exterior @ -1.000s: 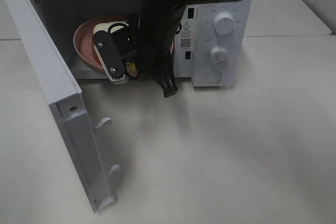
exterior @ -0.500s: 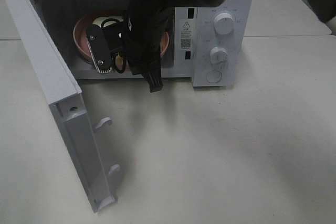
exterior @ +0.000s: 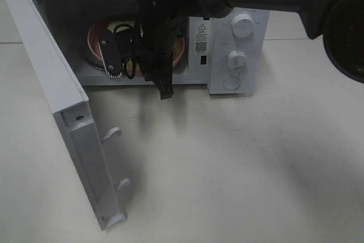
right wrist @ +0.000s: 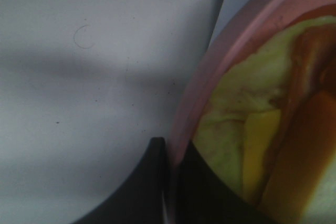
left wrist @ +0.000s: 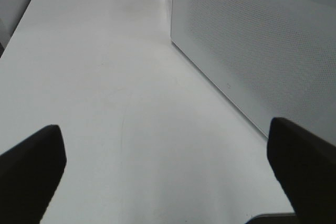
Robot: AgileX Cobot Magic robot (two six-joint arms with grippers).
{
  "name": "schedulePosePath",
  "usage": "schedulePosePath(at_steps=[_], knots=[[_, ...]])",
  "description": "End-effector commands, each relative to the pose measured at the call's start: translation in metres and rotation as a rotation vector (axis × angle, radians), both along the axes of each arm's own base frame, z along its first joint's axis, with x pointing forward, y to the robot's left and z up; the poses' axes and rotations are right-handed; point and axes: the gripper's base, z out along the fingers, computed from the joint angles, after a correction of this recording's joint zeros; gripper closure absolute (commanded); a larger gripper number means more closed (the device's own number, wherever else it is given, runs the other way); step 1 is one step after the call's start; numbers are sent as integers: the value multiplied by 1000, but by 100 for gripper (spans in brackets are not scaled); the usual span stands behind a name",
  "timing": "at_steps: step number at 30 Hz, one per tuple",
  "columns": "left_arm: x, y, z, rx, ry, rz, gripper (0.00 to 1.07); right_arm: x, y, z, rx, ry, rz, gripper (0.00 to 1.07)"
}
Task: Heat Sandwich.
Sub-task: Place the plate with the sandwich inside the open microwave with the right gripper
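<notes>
Microwave (exterior: 227, 55) stands at the back of the white bench (exterior: 239, 163), door (exterior: 51, 78) swung wide open to the left of the exterior high view. Two latch hooks (exterior: 112, 134) stick out of the door's inner edge. Control panel on the right of the cavity has an upper knob (exterior: 243, 25), a lower knob (exterior: 236, 60) and a round button (exterior: 231, 83) below them.

Right arm (exterior: 165, 27), black, reaches from the upper right into the open cavity and covers much of it. Pink plate (exterior: 92, 41) is inside the cavity, rim showing left of the arm. Sandwich (exterior: 120, 25) lies on it, only a pale bit seen past the arm. Cannot tell whether the plate rests on the cavity floor or is held off it.

Right wrist view: right pincer (right wrist: 172, 150) is clamped on the plate's pink rim (right wrist: 231, 61), one dark finger (right wrist: 152, 182) outside the rim, the other inside. Sandwich (right wrist: 231, 129) sits just beside the grip, yellow-green filling and tan-brown crust, very close and blurred. White bench in front of the microwave fills most of the rest.

Left pincer (left wrist: 168, 177) is out of the exterior view. In the left wrist view its fingers (left wrist: 31, 171) stand wide apart, nothing between them. It is over bare bench (left wrist: 105, 77), beside a white perforated panel (left wrist: 252, 40); not touching it.
</notes>
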Motion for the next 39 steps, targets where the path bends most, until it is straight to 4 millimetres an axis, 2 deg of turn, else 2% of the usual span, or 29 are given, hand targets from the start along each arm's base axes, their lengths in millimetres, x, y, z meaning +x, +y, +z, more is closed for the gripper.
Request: schedulePosePath(at_steps=[1,12,24,28,29,30,34,35,38,39], knots=[[-4,0,-1,-2,-19,-4,7,6,-1,6,23,-35,-8,107],[-4,0,-1,-2,-19,-4,7,14,-3,8,40,-89,4,105],[-4,0,-1,-2,-19,-4,7,17,-7,1,29,-72,-24,99],[-4,0,-1,-2,-19,-4,7,17,-7,1,48,-68,-60,89],[-4,0,-1,-2,-19,-4,7,17,-7,1,52,-67,-67,82],[-4,0,-1,-2,-19,-4,7,17,-7,1,52,-67,-67,82],[-4,0,-1,-2,-19,-4,7,17,-7,1,59,-65,-79,63],[-4,0,-1,-2,-19,-4,7,17,-7,1,59,-65,-79,63],[-4,0,-1,-2,-19,-4,7,17,-7,1,73,-60,-106,52],[-4,0,-1,-2,-19,-4,7,17,-7,1,73,-60,-106,52]])
